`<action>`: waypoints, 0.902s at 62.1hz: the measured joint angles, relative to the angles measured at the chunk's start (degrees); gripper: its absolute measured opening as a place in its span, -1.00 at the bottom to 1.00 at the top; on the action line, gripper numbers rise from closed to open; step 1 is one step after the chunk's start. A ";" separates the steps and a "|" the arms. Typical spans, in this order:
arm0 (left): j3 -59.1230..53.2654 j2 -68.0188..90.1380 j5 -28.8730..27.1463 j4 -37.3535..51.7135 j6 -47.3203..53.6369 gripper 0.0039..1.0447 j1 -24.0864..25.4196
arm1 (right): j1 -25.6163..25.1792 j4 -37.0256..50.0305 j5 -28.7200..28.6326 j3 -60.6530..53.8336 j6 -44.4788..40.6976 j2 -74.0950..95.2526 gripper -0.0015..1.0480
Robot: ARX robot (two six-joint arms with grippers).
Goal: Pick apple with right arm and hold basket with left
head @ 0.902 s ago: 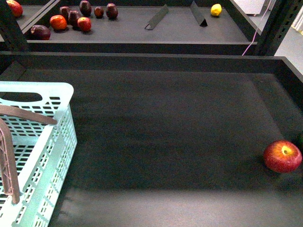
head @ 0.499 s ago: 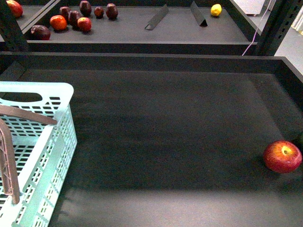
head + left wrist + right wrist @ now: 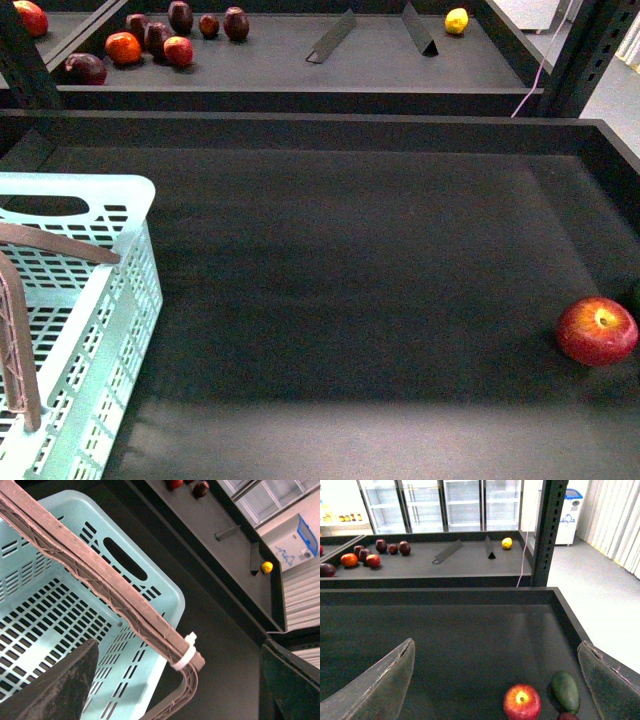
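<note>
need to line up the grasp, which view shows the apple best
The right wrist view: the apple shows whole, with the green fruit beside it. The front view has it hard against the right edge. The left wrist view does not show it.

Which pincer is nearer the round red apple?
Right: the right pincer hangs close by the round red apple; the left pincer hovers over the pale turquoise plastic basket.

Far tray [image 3: 280,65] — small red fruits [image 3: 160,38] left, lemon [image 3: 456,20] right; near tray [image 3: 350,250] — an avocado [image 3: 565,691]
</note>
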 joint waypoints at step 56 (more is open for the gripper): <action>20.28 56.30 3.98 24.81 -20.90 0.29 6.12 | 0.00 0.00 0.00 0.00 0.00 0.00 0.83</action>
